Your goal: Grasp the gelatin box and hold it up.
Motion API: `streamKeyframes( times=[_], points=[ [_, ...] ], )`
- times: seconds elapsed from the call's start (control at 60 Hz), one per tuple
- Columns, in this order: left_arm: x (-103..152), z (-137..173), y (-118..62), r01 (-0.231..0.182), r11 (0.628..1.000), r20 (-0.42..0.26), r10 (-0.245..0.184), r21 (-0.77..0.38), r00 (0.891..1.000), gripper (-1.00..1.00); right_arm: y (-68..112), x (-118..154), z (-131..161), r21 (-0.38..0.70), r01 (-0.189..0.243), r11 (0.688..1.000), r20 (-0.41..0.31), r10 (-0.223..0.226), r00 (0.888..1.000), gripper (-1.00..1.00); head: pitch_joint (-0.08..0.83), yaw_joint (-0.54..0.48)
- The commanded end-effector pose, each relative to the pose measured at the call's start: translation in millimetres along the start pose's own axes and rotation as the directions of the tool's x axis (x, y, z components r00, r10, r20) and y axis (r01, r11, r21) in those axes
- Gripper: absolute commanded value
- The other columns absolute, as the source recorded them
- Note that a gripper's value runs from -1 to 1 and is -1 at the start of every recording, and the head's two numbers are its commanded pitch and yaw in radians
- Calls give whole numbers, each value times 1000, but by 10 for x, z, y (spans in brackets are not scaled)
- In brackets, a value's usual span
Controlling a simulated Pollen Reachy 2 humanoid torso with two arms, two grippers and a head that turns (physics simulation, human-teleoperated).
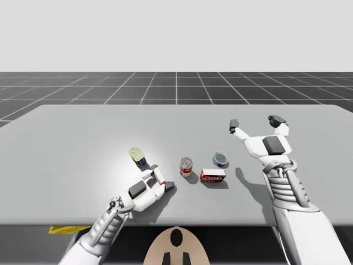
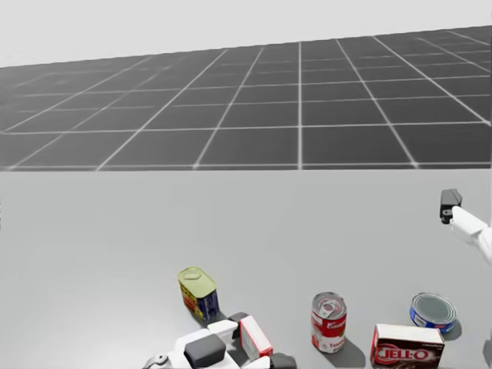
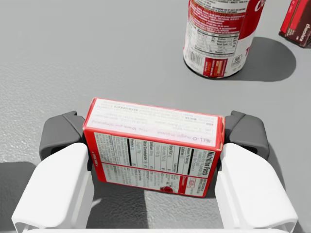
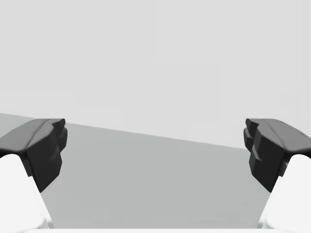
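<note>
The gelatin box (image 3: pixel 155 148), small, red and white, stands on its long edge between the pads (image 3: pixel 60 133) of my left gripper (image 3: pixel 153 133), which touch its two short ends. From above, the left gripper (image 1: pixel 161 176) holds the box (image 1: pixel 159 175) low over the table near the front edge. In the head view the box (image 2: pixel 254 338) sits in that gripper (image 2: pixel 260 338). My right gripper (image 1: pixel 254 122) hangs open and empty above the table's right side, with nothing between its fingers (image 4: pixel 155 145).
Just to the right of the held box stands a red-and-white can (image 1: pixel 186 166), with a larger dark red box (image 1: pixel 212 175) and a flat blue can (image 1: pixel 220 159) to its right. A yellow-topped blue tin (image 1: pixel 138 157) stands close to the left gripper on the grey table (image 1: pixel 83 143).
</note>
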Motion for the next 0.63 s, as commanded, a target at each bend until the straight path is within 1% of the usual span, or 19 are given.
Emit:
streamKeyframes(
  times=[0.017,0.117,0.133,0.167,0.183,0.2,0.233,0.3,0.317,0.35,0.383,0.417,0.433,0.467,0.5,0.533,0.567,0.617,0.633],
  points=[
    [25,47,-10,-8,1000,-5,8,-13,1000,1000,-11,0,5,0,5,1000,-1,-5,1000,-1000,300,161],
    [143,109,-8,-2,1000,8,2,-12,1000,1000,-12,3,-2,5,15,1000,-6,-15,1000,-1000,300,164],
    [215,144,-2,-2,1000,22,2,-10,1000,1000,-12,2,-4,10,22,1000,-11,-22,1000,-1000,300,164],
    [274,170,3,1,1000,33,-1,-6,999,1000,-9,2,-4,14,24,1000,-13,-24,1000,-1000,301,162],
    [311,186,7,8,1000,41,-8,0,999,1000,-8,2,-4,14,24,1000,-14,-24,1000,-1000,301,162],
    [411,229,21,19,1000,62,-20,10,998,1000,-6,-2,-7,16,23,1000,-15,-23,1000,-1000,301,162],
    [488,260,33,27,1000,79,-28,16,997,1000,-3,-3,-7,18,23,1000,-17,-23,1000,-1000,301,162],
    [726,349,80,45,998,123,-50,48,991,1000,1,-7,-8,22,24,999,-20,-23,1000,-1000,302,163],
    [841,392,106,53,997,147,-62,64,987,1000,0,-8,-10,25,26,999,-21,-25,999,-1000,303,165],
    [916,420,125,60,995,162,-71,76,984,1000,1,-7,-10,27,27,999,-21,-26,999,-1000,302,166],
    [1064,476,157,64,993,190,-82,96,978,1000,1,-5,-9,32,35,999,-24,-35,999,-1000,301,166],
    [1132,502,169,72,992,203,-93,106,975,1000,4,-3,-7,34,42,999,-27,-41,999,-1000,300,168],
    [1238,540,186,80,989,223,-106,122,969,1000,3,1,-7,36,50,998,-30,-49,998,-1000,299,169],
    [1307,564,192,83,988,236,-112,128,965,1000,3,2,-7,36,51,998,-30,-50,998,-1000,299,169],
    [1441,604,191,105,984,257,-140,144,956,1000,6,1,-5,37,51,998,-31,-50,998,-1000,298,169],
    [1509,625,187,115,981,267,-154,155,951,1000,8,-4,-7,43,45,998,-36,-44,998,-1000,298,170],
    [1646,670,172,132,977,289,-177,168,941,1000,13,-9,-7,46,50,998,-41,-48,998,-1000,297,170],
    [1754,711,156,152,971,307,-204,185,930,1000,17,-12,-6,47,48,998,-41,-46,998,-1000,297,170],
    [1869,758,143,163,965,330,-225,206,917,1000,19,-18,-6,49,45,998,-41,-43,998,-1000,295,171]
  ],
)
